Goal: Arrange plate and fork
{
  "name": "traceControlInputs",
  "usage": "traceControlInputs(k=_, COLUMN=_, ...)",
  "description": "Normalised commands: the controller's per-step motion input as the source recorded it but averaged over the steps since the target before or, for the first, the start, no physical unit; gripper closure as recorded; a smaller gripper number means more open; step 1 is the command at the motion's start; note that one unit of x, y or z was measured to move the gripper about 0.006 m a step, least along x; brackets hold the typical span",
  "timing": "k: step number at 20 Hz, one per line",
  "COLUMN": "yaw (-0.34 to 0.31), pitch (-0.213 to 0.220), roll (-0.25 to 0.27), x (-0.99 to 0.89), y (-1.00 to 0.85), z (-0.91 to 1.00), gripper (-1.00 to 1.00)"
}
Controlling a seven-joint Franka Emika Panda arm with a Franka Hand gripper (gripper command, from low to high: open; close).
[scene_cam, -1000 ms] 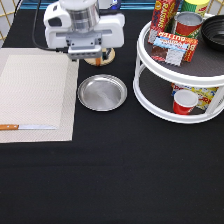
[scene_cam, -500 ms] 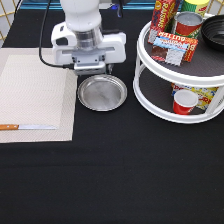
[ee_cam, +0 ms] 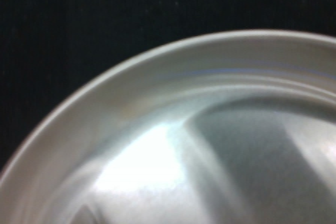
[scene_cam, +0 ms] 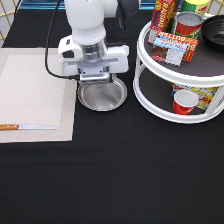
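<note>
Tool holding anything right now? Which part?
Cannot be told. The tool sits low over the top rim of the round shiny silver metal plate; no hold on it shows.

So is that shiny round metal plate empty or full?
Empty: the round silver metal plate shows only bare metal, beneath the gripper.

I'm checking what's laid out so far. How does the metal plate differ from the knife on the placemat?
The plate is round, all silver metal; the knife is long and thin, with a brown handle and a flat silver blade. The plate sits on the black tablecloth just off the placemat; the knife lies on the placemat's edge towards the exterior view's bottom. The gripper is at the plate's rim; the knife lies apart from it. Both have shiny metal.
</note>
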Motion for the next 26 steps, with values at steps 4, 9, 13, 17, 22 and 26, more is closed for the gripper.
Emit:
traceControlInputs(k=4, yaw=0.021, pitch=0.007, roll=0.058, x=0.42, y=0.00, z=-0.12, gripper=-1.00)
traceControlInputs(k=9, yaw=0.024, pitch=0.025, roll=0.083, x=0.36, y=-0.08, z=-0.15, gripper=-1.00)
traceControlInputs(k=13, yaw=0.014, pitch=0.078, roll=0.078, x=0.33, y=-0.21, z=-0.05, gripper=-1.00)
traceControlInputs(k=17, yaw=0.000, pitch=0.097, roll=0.073, x=0.24, y=-0.33, z=-0.01, gripper=-1.00)
traceControlInputs(k=22, yaw=0.001, pitch=0.103, roll=0.046, x=0.29, y=-0.48, z=0.12, gripper=-1.00)
traceControlInputs(k=26, yaw=0.009, pitch=0.091, roll=0.046, x=0.41, y=-0.64, z=0.22, gripper=-1.00)
